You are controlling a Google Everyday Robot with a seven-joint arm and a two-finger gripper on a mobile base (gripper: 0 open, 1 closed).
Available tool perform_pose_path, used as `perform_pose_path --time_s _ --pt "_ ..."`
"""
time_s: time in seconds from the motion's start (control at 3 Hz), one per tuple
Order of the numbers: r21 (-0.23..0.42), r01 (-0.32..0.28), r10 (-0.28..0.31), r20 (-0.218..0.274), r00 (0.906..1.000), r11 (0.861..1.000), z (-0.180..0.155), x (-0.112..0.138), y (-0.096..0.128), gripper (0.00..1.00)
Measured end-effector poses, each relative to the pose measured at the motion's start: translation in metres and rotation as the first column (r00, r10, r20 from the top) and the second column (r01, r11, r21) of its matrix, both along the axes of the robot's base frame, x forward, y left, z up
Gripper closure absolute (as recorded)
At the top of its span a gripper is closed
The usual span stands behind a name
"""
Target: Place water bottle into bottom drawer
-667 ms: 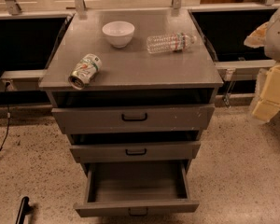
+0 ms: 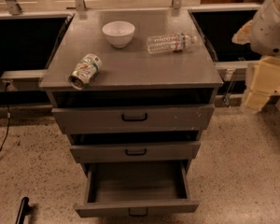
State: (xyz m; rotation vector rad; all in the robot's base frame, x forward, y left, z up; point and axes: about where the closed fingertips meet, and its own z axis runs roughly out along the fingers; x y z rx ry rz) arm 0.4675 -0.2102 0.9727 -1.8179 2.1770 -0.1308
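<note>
The water bottle [image 2: 170,42] lies on its side on the cabinet top at the back right, cap pointing right. The bottom drawer [image 2: 136,208] is pulled out and its deep box shows nothing inside. My gripper [image 2: 260,85] hangs as pale yellow blocks below the white arm at the right edge of the view. It is off the cabinet's right side, higher than the bottle and apart from it, and holds nothing that I can see.
A white bowl [image 2: 118,33] stands at the back middle of the cabinet top [image 2: 130,71]. A green-and-white drink can [image 2: 85,70] lies on its side at the front left. The top drawer [image 2: 134,118] and middle drawer [image 2: 136,151] are slightly ajar. A dark object [image 2: 22,210] lies on the floor at the lower left.
My arm and gripper at the right edge have shifted slightly left and up. The bottle, bowl, can and drawers have not moved.
</note>
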Motion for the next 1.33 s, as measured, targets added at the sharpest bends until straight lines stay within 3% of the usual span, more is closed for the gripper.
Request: perform_pose_path --time_s 0.33,0.67,1.0,1.33 --pt "-0.032 -0.110 0.110 -0.006 0.9939 0.993 -0.011 0.039 0.023 0.00" --pt "-0.032 -0.110 0.110 -0.006 0.9939 0.993 -0.011 0.039 0.023 0.00" --pt "-0.031 -0.157 0.158 0.019 0.9873 0.987 -0.015 0.048 0.023 0.00" --pt "-0.044 -0.240 0.243 0.057 0.9684 0.970 -0.020 0.083 0.029 0.00"
